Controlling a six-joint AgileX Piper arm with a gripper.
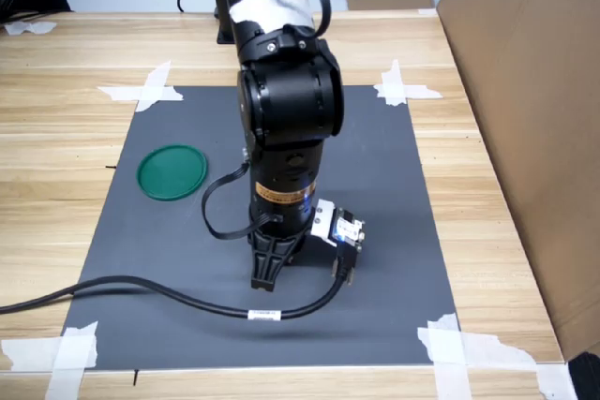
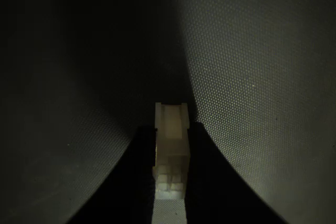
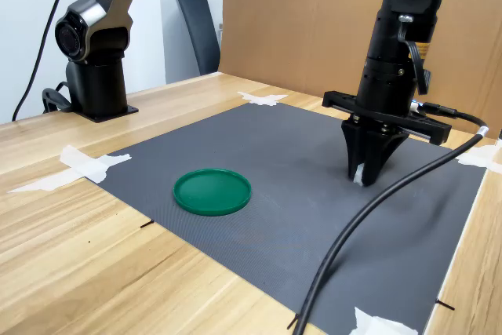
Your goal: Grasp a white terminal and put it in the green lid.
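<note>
The white terminal (image 2: 171, 145), a tiny blocky connector, sits between my gripper's two dark fingers in the wrist view and touches both. My gripper (image 2: 171, 127) is shut on it, pointing straight down with its tips at the dark mat. In the second exterior view a bit of the white terminal (image 3: 358, 175) shows at the tips of my gripper (image 3: 363, 178). The first exterior view shows only my gripper (image 1: 265, 282); the terminal is hidden there. The green lid (image 1: 172, 171) (image 3: 212, 191) lies flat on the mat, well off towards the first exterior view's left, with nothing in it.
A grey mat (image 1: 384, 185) is taped to the wooden table with white strips (image 1: 401, 87) at its corners. A black cable (image 1: 141, 286) trails across the mat's near edge. A cardboard wall (image 1: 525, 91) stands at the first exterior view's right. My arm's base (image 3: 96, 76) stands on the table.
</note>
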